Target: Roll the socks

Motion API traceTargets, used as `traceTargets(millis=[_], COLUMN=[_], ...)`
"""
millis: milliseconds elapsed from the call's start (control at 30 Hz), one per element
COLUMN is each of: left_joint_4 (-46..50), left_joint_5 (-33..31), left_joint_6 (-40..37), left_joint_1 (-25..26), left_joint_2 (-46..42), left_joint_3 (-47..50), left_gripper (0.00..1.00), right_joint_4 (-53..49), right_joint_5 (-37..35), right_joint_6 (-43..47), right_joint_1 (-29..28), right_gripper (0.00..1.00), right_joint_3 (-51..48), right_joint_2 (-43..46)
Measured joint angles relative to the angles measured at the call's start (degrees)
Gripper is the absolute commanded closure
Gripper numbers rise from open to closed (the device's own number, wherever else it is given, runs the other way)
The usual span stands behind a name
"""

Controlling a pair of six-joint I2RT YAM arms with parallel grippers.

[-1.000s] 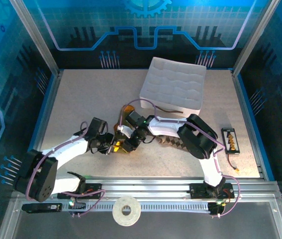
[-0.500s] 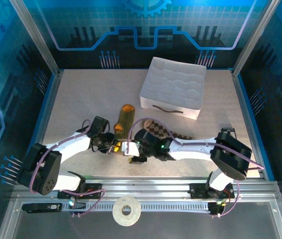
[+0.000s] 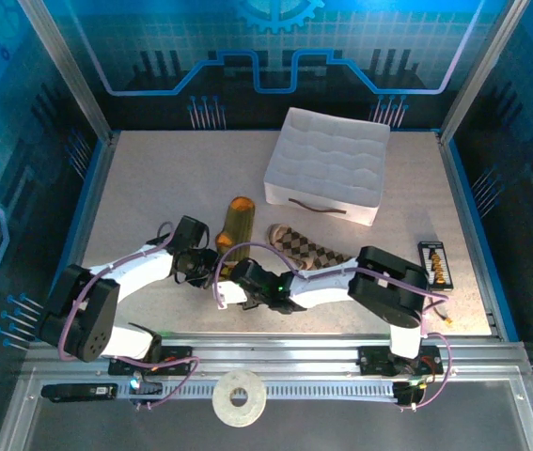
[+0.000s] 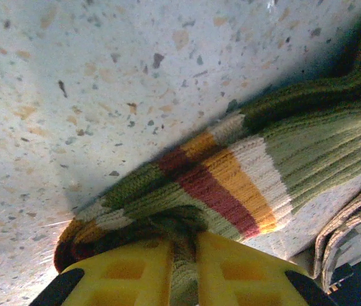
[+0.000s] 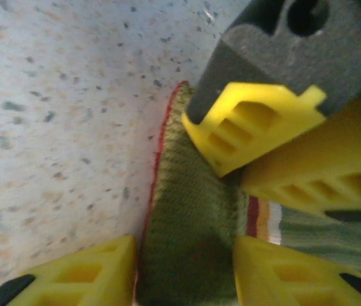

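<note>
The olive green sock (image 3: 238, 222) lies near the table's middle, orange toe pointing away, its striped cuff (image 4: 231, 185) toward the arms. My left gripper (image 3: 210, 271) (image 4: 184, 239) is shut on a pinch of that cuff. My right gripper (image 3: 225, 287) (image 5: 183, 271) sits low right beside it, its jaws standing apart on either side of a flat olive fold of the same cuff (image 5: 193, 242). In the right wrist view the left gripper's fingers (image 5: 256, 127) are just beyond that fold. The brown-and-tan checked sock (image 3: 309, 250) lies flat to the right, partly under the right forearm.
A white quilted box (image 3: 327, 169) stands at the back right, close behind the socks. A small black device (image 3: 433, 265) with an orange cable lies near the right edge. A tape roll (image 3: 240, 397) rests on the front rail.
The right arm has turned its gripper almost on the spot at the near side of the cuff with its jaws wider. The checked sock is now less covered. The left gripper has kept its hold.
</note>
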State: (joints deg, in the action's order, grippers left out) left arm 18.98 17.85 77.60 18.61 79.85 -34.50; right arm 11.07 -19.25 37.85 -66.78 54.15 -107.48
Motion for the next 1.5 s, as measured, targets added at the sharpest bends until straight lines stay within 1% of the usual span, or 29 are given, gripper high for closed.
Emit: traceTargets(millis=[67,167,267,367,500,667,767,933,1067,1167,1233,1300,1400,1433,1500], left_joint_4=[0.48,2.27,6.60,11.26,15.17,14.95,13.73,9.03,6.34,4.76,3.76,3.10,3.21,3.52,4.31], left_joint_5=[-0.02,-0.76,-2.51,-4.09,-4.98,-3.65,-2.51,-1.18,-0.83,-0.79,-0.70,-0.50,-0.33,-0.24,-0.17], left_joint_6=[-0.11,-0.31,-0.74,-1.38,-1.46,0.31,2.51,6.80,9.11,9.94,10.36,10.62,10.84,10.95,11.32], left_joint_1=[0.00,-0.44,-1.97,-4.15,-5.51,-5.27,-4.00,-0.98,0.76,1.07,1.07,1.14,1.29,1.29,1.29], left_joint_2=[0.00,-1.20,-5.09,-9.09,-12.00,-15.39,-16.52,-16.22,-13.94,-12.00,-10.12,-7.91,-5.97,-5.73,-5.16], left_joint_3=[-0.37,-1.14,-2.05,-3.48,-3.56,0.02,2.14,4.63,5.11,5.11,5.11,5.11,4.87,4.61,3.85], left_gripper=[0.76,0.62,0.50,0.44,0.43,0.42,0.38,0.39,0.42,0.49,0.62,0.77,0.94,0.97,1.00], right_joint_4=[-0.28,-0.70,-1.64,-3.39,-7.08,-11.63,-14.14,-16.59,-17.86,-18.34,-18.60,-19.02,-20.39,-20.63,-20.68], right_joint_5=[-0.28,-0.15,1.84,5.97,13.42,22.99,28.46,36.00,41.90,45.16,46.86,48.74,51.12,51.45,51.65], right_joint_6=[-1.18,-3.13,-5.77,-8.81,-13.38,-18.64,-22.01,-27.47,-31.74,-34.10,-35.36,-36.70,-38.38,-38.73,-38.99], right_joint_1=[-0.07,0.09,0.70,2.14,4.76,7.50,9.03,11.74,14.19,15.39,15.87,16.24,16.59,16.61,16.72], right_gripper=[0.86,0.96,1.00,1.00,1.00,1.00,1.00,1.00,1.00,1.00,1.00,1.00,1.00,1.00,0.91], right_joint_3=[0.72,1.57,1.86,2.36,4.26,6.49,7.91,10.19,11.43,12.22,12.66,13.33,14.69,14.86,14.86], right_joint_2=[-0.96,-1.25,-1.16,-0.68,-0.52,-0.55,-0.63,-2.14,-3.87,-4.96,-5.62,-6.47,-7.82,-8.02,-8.02])
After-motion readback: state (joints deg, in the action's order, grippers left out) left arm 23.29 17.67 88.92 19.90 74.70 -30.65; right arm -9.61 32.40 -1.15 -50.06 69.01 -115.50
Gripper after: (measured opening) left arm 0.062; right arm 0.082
